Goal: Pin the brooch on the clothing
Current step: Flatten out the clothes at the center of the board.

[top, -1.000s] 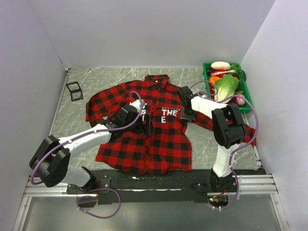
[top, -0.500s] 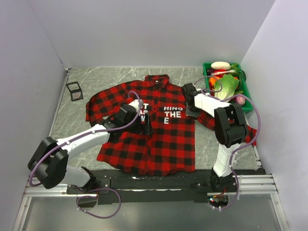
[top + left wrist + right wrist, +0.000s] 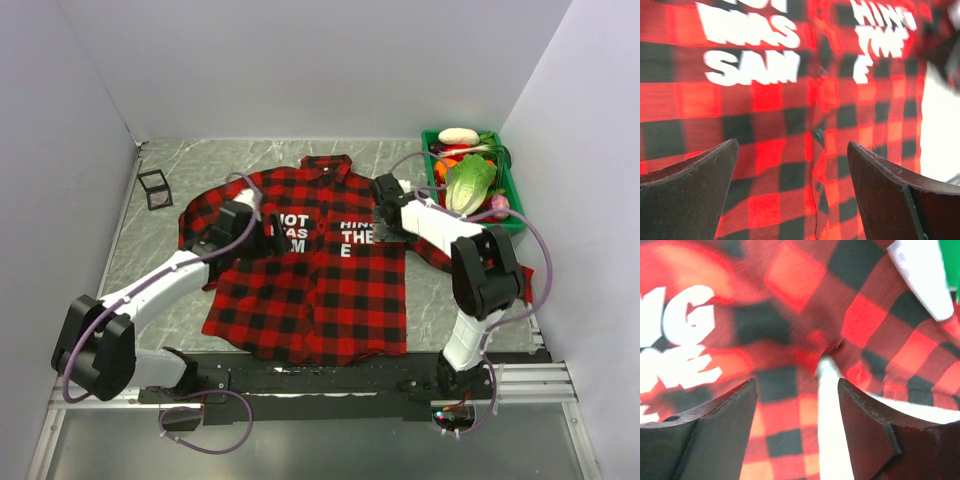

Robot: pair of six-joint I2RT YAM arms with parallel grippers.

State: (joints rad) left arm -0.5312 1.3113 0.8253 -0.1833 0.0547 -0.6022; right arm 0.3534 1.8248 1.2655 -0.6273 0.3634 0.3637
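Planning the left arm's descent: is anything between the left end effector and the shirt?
Nothing visible does. The left end effector is open over the shirt, and its wrist view shows only plaid fabric and printed letters ahead of it. The brooch cannot be made out in any view.

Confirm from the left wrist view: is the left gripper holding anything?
No, the left gripper is wide open, with only the shirt showing in the gap.
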